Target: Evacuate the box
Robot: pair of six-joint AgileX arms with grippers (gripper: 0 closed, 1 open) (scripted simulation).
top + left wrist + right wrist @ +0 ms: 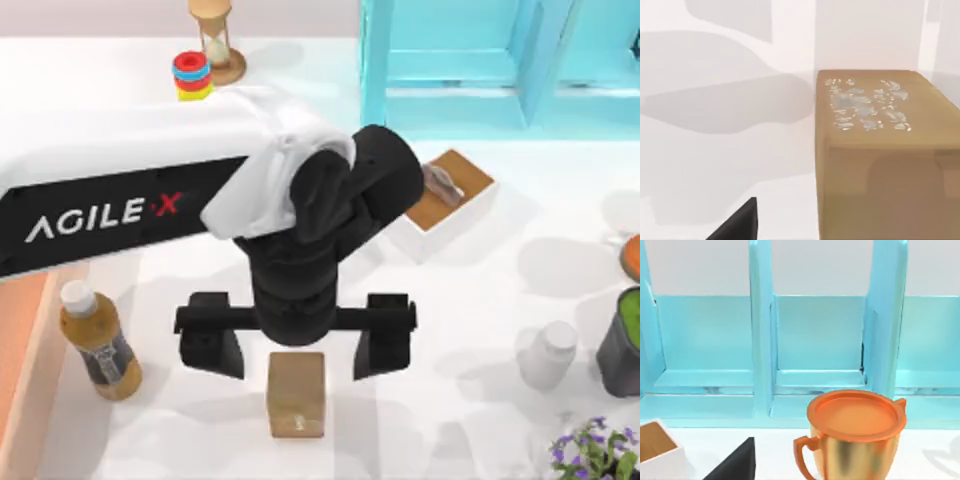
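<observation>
- Left arm reaches from the table's left edge across to mid-table; its gripper (297, 345) points down, fingers (210, 350) spread wide, holding nothing.
- Tan block (296, 394) stands on the white table (470, 320) just nearer the camera than the gap between the fingers; no contact visible from above.
- Left wrist view: the block (880, 150) sits close, pale flecked marking on its top face, one dark fingertip (740, 222) at the frame edge, apart from the block.
- The box (22, 350): an orange-brown slab with a lighter wall at the table's left edge, mostly cut off by the frame and partly under the arm. Contents cannot be made out.
- Bottle (97, 340) with white cap and brownish fill stands just beside the box.
- Small white box (445, 205) with a brown handled lid lies right of the arm's wrist, near the blue shelf (480, 60).
- Far left: ring stack (192, 77) beside an hourglass (215, 40).
- Right side: white jar (548, 355), green-filled dark container (625, 340), purple flowers (595, 450) at the near corner.
- Right wrist view: faces the blue shelf (815, 340), with an orange-lidded gold cup (855, 435) close in front and a white box corner (660, 450). One dark fingertip (737, 462) shows; how far the right gripper is parted cannot be told.
</observation>
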